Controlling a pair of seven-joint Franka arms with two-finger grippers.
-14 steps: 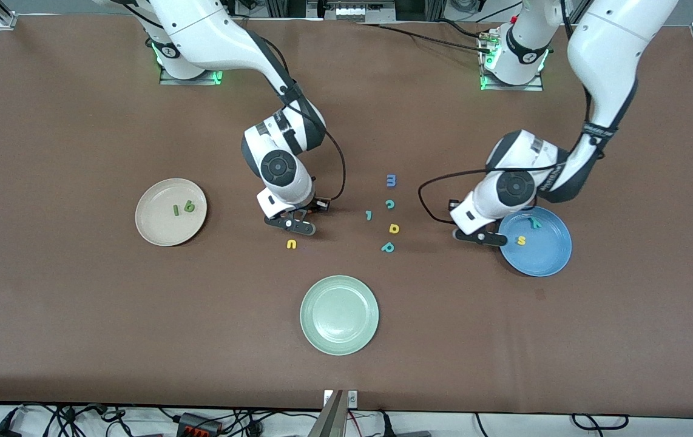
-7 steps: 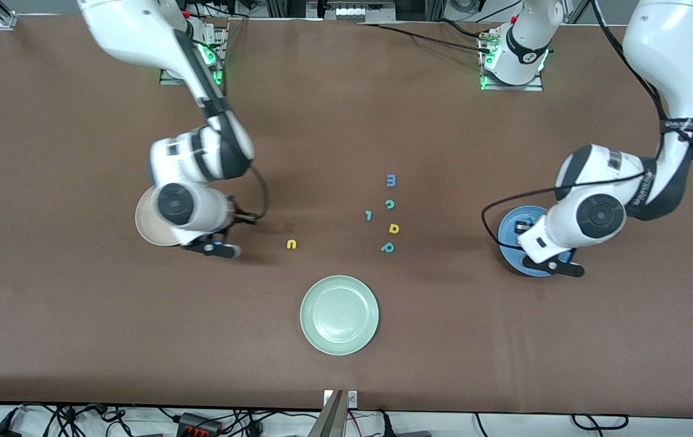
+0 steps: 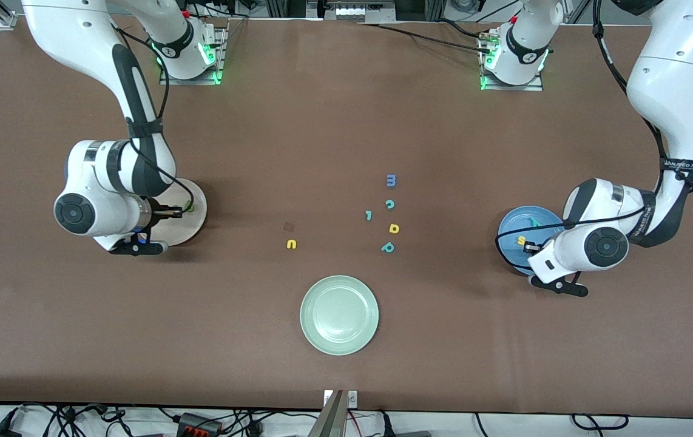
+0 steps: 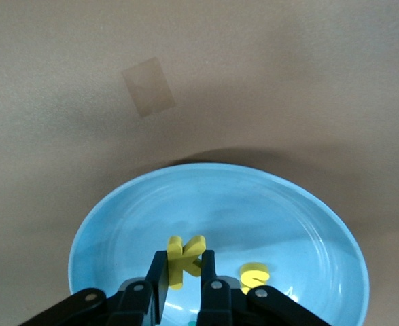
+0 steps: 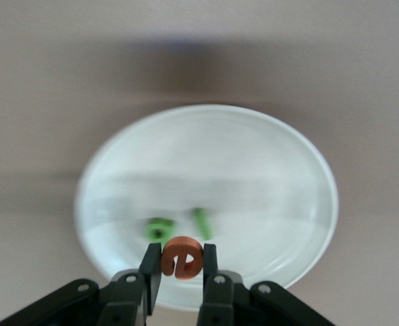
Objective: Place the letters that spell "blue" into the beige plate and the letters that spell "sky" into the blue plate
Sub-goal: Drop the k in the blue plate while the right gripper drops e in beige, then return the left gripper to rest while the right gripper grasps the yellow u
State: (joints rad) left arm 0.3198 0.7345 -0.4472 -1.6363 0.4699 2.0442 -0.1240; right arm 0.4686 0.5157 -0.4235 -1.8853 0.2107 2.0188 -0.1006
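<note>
The right hand (image 5: 179,268) pinches the orange "e" (image 5: 181,257) above the beige plate (image 5: 281,176) for release beside the green "b" (image 5: 160,229), while the left hand (image 4: 185,285) grips the yellow "k" (image 4: 183,258) over the blue plate (image 4: 117,224) near the "s" (image 4: 255,277).

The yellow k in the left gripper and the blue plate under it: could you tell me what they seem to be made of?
The yellow k, pinched in the left gripper, looks like soft foam: thick, matte, with blunt cut edges. The blue plate looks like smooth hard plastic or glazed ceramic: it is glossy, with faint rings and soft reflections. The look alone cannot settle which.
</note>
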